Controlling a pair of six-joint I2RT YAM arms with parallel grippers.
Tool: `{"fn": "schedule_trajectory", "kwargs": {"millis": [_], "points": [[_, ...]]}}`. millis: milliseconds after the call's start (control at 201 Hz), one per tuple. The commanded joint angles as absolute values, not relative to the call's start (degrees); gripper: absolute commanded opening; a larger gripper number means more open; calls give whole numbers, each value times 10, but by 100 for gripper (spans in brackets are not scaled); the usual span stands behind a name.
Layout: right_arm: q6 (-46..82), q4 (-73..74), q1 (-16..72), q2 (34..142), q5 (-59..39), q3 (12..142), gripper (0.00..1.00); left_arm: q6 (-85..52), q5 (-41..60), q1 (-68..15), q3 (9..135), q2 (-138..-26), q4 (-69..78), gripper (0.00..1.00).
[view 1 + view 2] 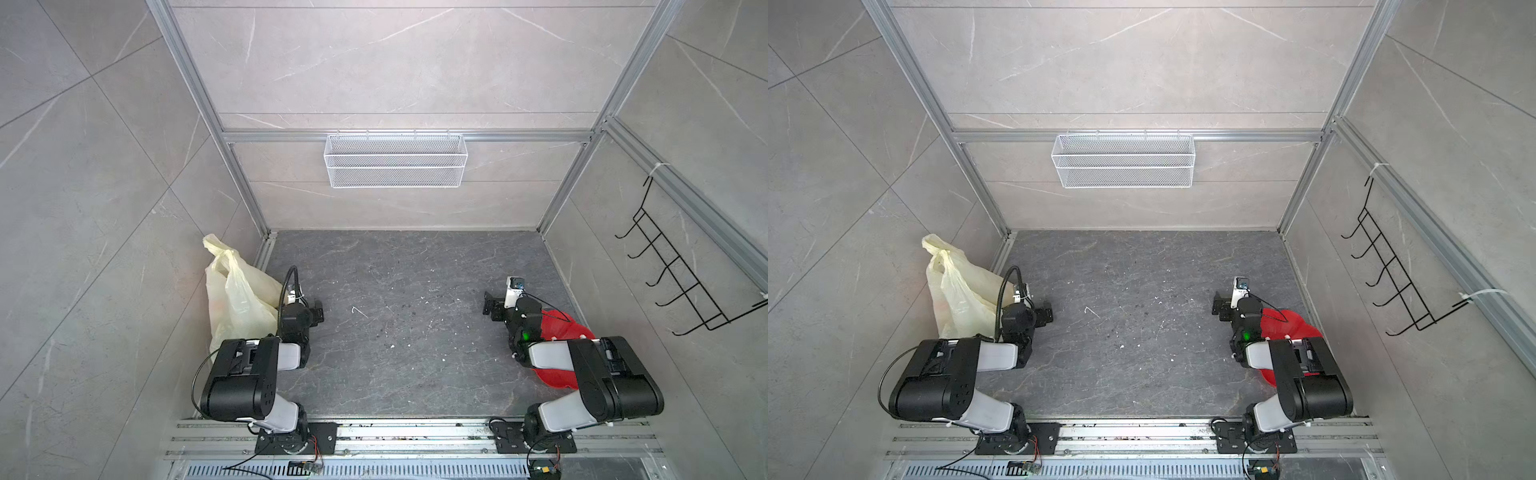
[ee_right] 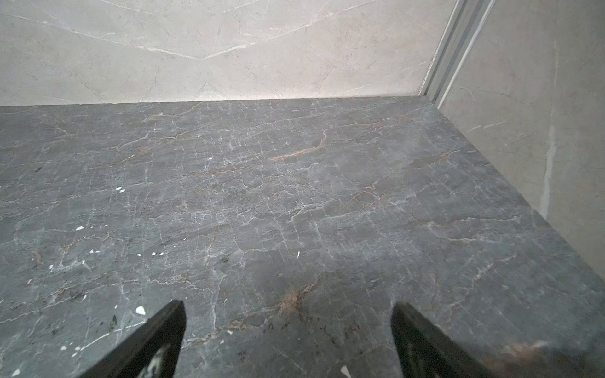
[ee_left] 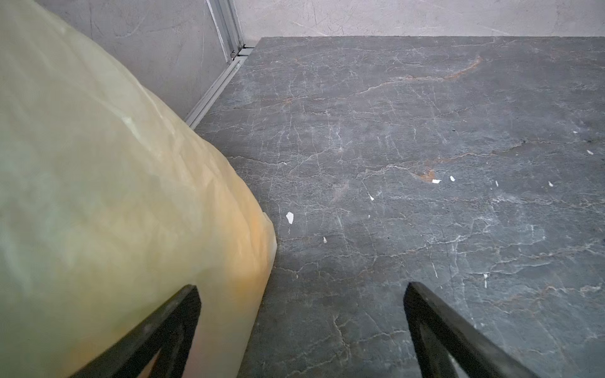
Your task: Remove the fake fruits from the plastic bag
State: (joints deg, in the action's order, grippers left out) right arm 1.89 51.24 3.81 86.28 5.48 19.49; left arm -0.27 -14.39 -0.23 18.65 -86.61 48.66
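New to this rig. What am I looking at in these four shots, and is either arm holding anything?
Two small robot arms on a rail at the near edge of a dark table, each ending in a two-finger claw. Two pictures look down from overhead, near-identical; the two close-ups come from cameras on the arms' wrists. The left claw and right claw are both open, holding nothing. A pale-yellow plastic bag stands beside the left claw, against the left wall; no fruits show outside it. A red plate lies partly under the right arm. A white wire basket hangs on the back wall.
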Motion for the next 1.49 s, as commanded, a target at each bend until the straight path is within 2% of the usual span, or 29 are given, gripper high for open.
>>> {"fn": "schedule_trajectory", "kwargs": {"millis": [0,672,757,867,1081,1210,1365,1434,1489], "points": [[16,512,37,867,47,202,100,-15,-142,0,199,-861,503,100],[17,513,37,867,47,202,100,-15,-144,0,197,-860,507,100],[14,518,37,865,48,199,100,-3,-150,-6,196,-826,491,100],[5,522,37,859,32,195,100,12,-224,-60,250,-727,322,100],[3,476,39,752,36,172,100,-72,-247,-159,330,-575,173,100],[23,399,42,633,25,166,100,-183,-232,-170,429,-516,17,100],[90,295,42,504,2,190,100,-301,-268,-170,553,-453,-204,100],[146,238,42,456,16,208,100,-373,-324,-169,592,-413,-306,100],[173,200,42,422,11,220,100,-348,-327,-169,599,-376,-327,100]]}}
